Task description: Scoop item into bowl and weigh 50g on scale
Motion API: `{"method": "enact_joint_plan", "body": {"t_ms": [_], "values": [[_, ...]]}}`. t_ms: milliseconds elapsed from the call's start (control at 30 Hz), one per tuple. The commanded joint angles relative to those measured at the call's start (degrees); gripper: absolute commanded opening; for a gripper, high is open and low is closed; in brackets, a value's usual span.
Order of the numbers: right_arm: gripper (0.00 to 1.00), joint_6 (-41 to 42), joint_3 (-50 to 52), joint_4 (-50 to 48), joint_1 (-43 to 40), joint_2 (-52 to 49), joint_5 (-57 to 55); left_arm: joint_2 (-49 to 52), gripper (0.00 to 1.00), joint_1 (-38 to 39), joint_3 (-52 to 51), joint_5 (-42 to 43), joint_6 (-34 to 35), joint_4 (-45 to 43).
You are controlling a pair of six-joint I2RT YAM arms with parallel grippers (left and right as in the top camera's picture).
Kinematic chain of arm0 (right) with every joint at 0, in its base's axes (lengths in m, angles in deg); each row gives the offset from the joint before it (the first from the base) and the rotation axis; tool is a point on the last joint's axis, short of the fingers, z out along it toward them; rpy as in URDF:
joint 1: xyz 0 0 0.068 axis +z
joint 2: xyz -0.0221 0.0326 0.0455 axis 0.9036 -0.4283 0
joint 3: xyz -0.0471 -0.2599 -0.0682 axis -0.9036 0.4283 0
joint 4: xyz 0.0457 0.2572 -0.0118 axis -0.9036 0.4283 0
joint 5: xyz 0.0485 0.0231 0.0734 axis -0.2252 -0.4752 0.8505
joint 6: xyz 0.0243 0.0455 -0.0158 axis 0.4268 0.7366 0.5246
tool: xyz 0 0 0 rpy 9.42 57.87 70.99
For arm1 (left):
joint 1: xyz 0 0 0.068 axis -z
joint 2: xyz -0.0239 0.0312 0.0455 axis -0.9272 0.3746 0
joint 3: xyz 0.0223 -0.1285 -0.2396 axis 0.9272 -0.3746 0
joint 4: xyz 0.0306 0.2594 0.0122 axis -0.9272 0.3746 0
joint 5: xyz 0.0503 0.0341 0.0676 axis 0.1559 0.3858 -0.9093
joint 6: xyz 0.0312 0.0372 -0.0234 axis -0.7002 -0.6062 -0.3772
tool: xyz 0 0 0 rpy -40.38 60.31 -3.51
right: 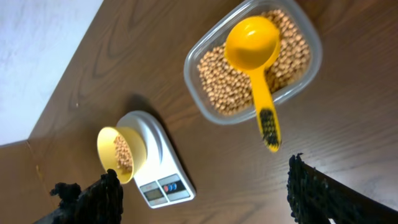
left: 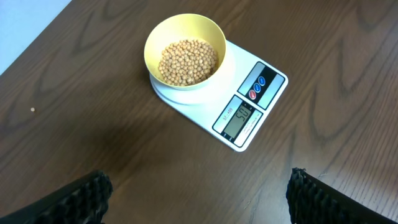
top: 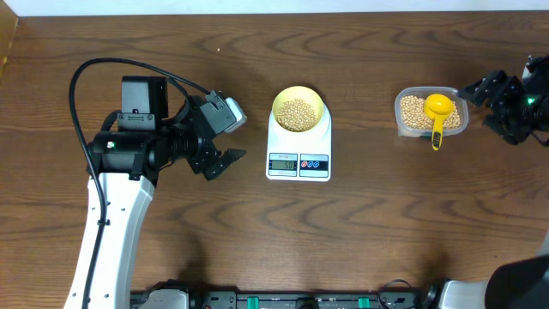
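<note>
The pale yellow bowl [top: 278, 105] stands on the white scale [top: 298, 163], filled with tan beans [top: 298, 115]. My left gripper [top: 230, 137] hovers left of the scale, open and empty. In the left wrist view the bowl [left: 186, 26] and scale [left: 249, 112] lie ahead of my gripper [left: 199, 193]. My right gripper [top: 485, 108] is open just right of the clear tub [top: 399, 110], holding nothing. The yellow scoop [top: 438, 107] rests in the tub on more beans [top: 413, 110]. The right wrist view shows the scoop [right: 252, 40], tub [right: 313, 55], scale [right: 163, 169] and my gripper [right: 202, 186].
The brown wooden table [top: 386, 223] carries only the scale and the tub. The left arm's white link [top: 111, 232] and black cable [top: 86, 73] occupy the left side. The table's far edge [top: 257, 12] runs along the top.
</note>
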Motion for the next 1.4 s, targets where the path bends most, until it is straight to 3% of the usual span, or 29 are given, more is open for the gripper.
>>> {"method": "enact_joint_plan", "body": {"t_ms": [0, 167, 400, 667, 1067, 1233, 1367], "values": [[0.83, -0.85, 0.02, 3.23, 2.08, 2.89, -0.70, 0.44, 0.92, -0.24, -0.42, 0.74, 0.57, 0.11], [0.84, -2.03, 0.02, 8.61, 3.93, 4.61, -4.50, 0.44, 0.92, -0.24, -0.42, 0.74, 0.57, 0.11], [0.87, -2.29, 0.02, 8.28, 4.31, 6.69, -5.20, 0.44, 0.92, -0.24, -0.42, 0.74, 0.57, 0.11], [0.99, -2.67, 0.00, 7.63, 4.24, 10.47, -5.18, 0.44, 0.92, -0.24, -0.42, 0.74, 0.57, 0.11], [0.99, -2.64, -0.02, 0.33, 4.26, 19.34, -6.36, 0.44, 0.92, -0.24, -0.42, 0.74, 0.57, 0.11], [0.99, 1.20, 0.00, 0.11, 4.26, 22.69, -4.46, 0.44, 0.92, -0.24, -0.42, 0.74, 0.57, 0.11], [0.99, -2.89, 0.00, 0.07, 4.26, 24.11, -4.61, 0.44, 0.92, -0.24, -0.42, 0.74, 0.57, 0.11]]}}
